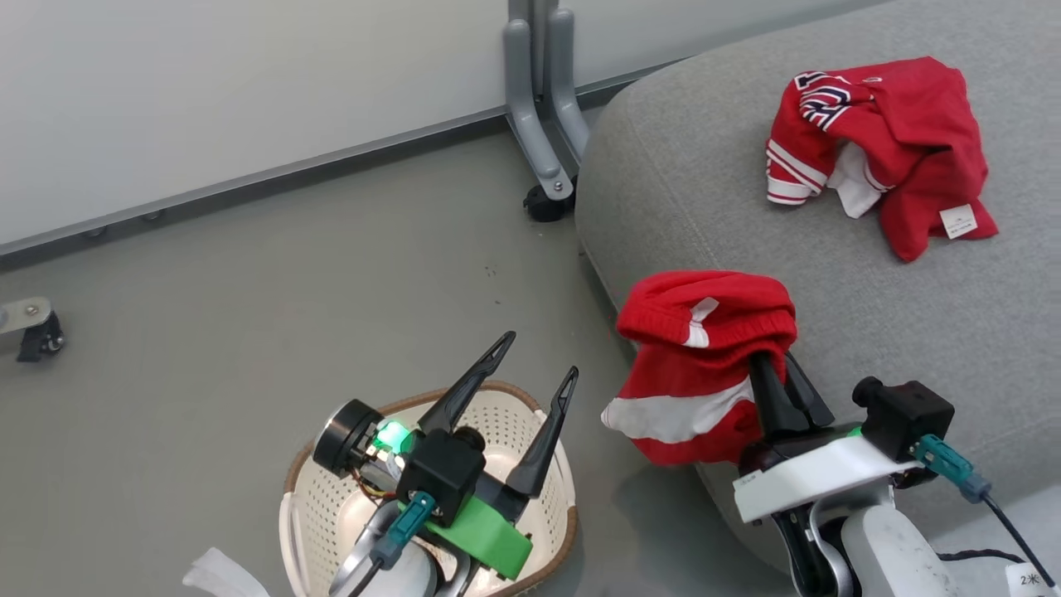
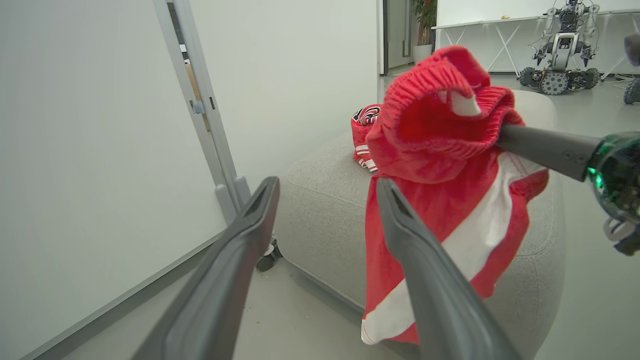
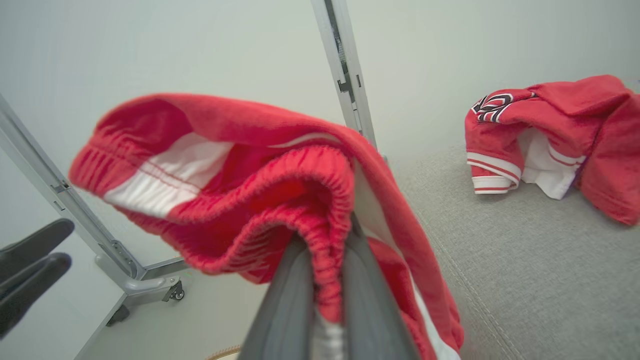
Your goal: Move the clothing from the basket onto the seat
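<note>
My right gripper point(image 1: 767, 356) is shut on red shorts with white panels point(image 1: 704, 365), pinching their elastic waistband. The shorts point(image 3: 240, 200) hang over the near left edge of the grey seat point(image 1: 870, 265), partly above the floor. A second piece of clothing, a red jersey with striped trim point(image 1: 887, 141), lies crumpled on the seat farther back. My left gripper point(image 1: 539, 356) stands open with nothing between its fingers, above the cream basket point(image 1: 331, 506). In the left wrist view the shorts point(image 2: 440, 165) hang just beyond my open left fingers point(image 2: 240, 250).
A grey wheeled stand leg point(image 1: 543, 124) stands against the white wall panel, close to the seat's left corner. Grey floor point(image 1: 249, 315) stretches left of the seat. Another caster point(image 1: 37, 332) sits at the far left. Another wheeled robot point(image 2: 560, 50) is parked in the room behind.
</note>
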### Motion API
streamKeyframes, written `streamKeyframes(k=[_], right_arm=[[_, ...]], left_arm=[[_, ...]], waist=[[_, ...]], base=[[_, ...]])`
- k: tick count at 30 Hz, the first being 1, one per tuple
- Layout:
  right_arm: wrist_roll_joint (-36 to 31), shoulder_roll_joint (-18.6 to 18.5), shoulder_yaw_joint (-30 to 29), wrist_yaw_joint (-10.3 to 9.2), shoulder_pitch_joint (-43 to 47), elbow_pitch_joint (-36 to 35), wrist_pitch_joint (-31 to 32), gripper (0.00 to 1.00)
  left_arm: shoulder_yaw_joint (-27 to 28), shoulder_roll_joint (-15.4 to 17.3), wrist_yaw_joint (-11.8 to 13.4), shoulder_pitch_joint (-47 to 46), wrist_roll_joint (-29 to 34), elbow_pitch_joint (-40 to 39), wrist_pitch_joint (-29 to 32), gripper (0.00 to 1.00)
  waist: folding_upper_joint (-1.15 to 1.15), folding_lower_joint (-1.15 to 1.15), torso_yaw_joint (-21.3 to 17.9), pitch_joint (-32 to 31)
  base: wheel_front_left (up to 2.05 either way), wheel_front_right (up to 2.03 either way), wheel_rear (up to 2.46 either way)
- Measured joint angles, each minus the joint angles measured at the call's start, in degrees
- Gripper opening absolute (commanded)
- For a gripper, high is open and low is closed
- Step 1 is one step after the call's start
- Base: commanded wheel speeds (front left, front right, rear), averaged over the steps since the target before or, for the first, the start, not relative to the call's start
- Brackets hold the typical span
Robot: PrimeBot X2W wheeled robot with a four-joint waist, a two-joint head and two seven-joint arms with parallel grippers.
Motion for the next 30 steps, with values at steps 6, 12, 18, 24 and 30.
streamKeyframes(k=[6, 12, 18, 24, 30], right_arm=[[-0.4, -0.9, -2.5, 0.00, 2.2, -3.0, 0.0, 0.00], [-0.8, -1.3, -4.1, 0.00, 4.4, -6.0, 0.0, 0.00], [-0.7, -0.9, -8.5, 0.00, 6.7, -10.0, 0.0, 0.00], [3.9, -1.0, -10.3, -0.01, 5.8, -13.7, 0.0, 0.00], [9.3, -6.8, -13.9, 0.00, -2.4, -16.9, 0.0, 0.00]], left_arm=[[0.2, 0.4, 0.0, 0.0, 0.5, 0.4, 0.0, 1.00], [0.5, 0.9, 0.0, 0.0, 1.1, 0.4, 0.0, 1.00], [-0.6, 0.9, -1.1, -1.9, 1.8, 1.2, 0.0, 1.00], [-1.2, 1.0, -1.1, -2.5, 2.4, 2.0, 0.0, 1.00], [-1.8, 1.9, -1.1, -3.2, 3.2, 2.1, 0.4, 1.00]], waist=[[0.00, 0.00, -4.9, 1.0], [0.00, 0.00, -10.1, 1.8], [0.00, 0.00, -13.8, 3.9], [0.00, 0.00, -14.9, 6.5], [0.00, 0.00, -15.2, 9.6]], base=[[0.00, 0.00, 0.00], [0.00, 0.00, 0.00], [0.00, 0.00, 0.00], [0.00, 0.00, 0.00], [0.00, 0.00, 0.00]])
